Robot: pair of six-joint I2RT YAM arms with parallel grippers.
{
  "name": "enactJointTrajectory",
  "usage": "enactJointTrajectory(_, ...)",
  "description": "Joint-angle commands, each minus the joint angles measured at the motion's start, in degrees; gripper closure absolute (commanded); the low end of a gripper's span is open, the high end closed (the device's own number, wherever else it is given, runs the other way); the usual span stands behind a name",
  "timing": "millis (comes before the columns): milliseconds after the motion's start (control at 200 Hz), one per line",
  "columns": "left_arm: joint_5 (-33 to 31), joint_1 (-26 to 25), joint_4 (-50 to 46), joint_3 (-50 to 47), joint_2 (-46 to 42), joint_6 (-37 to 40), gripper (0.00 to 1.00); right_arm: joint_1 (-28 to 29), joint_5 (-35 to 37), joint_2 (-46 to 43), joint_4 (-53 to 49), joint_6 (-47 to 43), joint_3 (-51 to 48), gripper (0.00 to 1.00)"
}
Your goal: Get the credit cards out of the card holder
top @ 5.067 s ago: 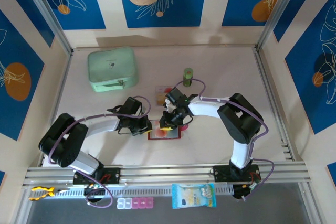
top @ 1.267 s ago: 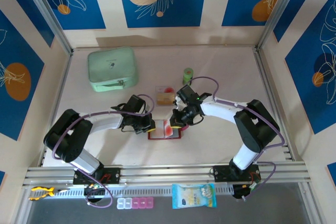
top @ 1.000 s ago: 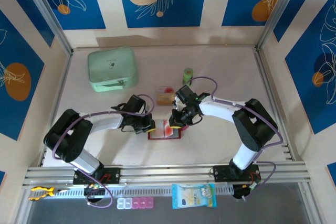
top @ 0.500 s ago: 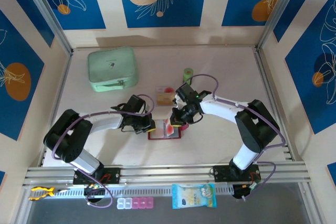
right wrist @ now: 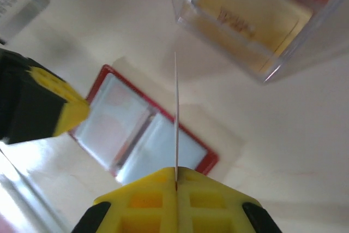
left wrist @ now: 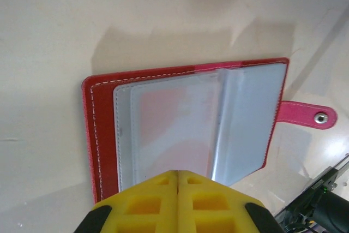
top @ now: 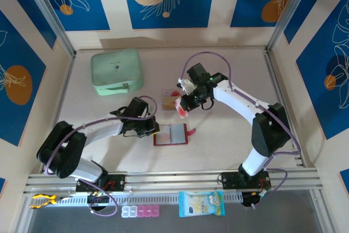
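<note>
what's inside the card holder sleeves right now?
In the open card holder, the sleeve away from the strap shows a faint pinkish shape, possibly a card; the strap-side sleeve looks plain grey. Sleeves stacked underneath are covered, and the left gripper hides the near edge.

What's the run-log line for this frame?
left gripper: shut, at card holder edge | right gripper: shut on credit card, above table | card holder: open, flat on table

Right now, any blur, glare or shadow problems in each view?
Top external: sharp, evenly lit, soft shadows on the table. Left wrist: card holder crisp, mild sheen on its sleeves, a shadow on the table behind it. Right wrist: clear box out of focus, the credit card in the right gripper edge-on as a thin line, lower-left corner washed out.
</note>
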Motion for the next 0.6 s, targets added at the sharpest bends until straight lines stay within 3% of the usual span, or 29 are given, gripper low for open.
enactJointTrajectory(0,-1.32,1.76,-2.34,-1.6,-2.95,0.91,0.93,-0.42,4.81,1.82,-2.59,-18.1,3.25,0.98)
enactJointTrajectory(265,-1.15,5.58,-3.97,-5.27,-8.3,1.75,0.91,0.21,9.53,8.19,-7.53,-41.31,15.35,1.0)
enactJointTrajectory(595,-0.18,9.49,-5.87,-7.35,-12.13,3.1,0.89,-0.21,9.71,20.69,-15.87,-48.88,32.49,1.0)
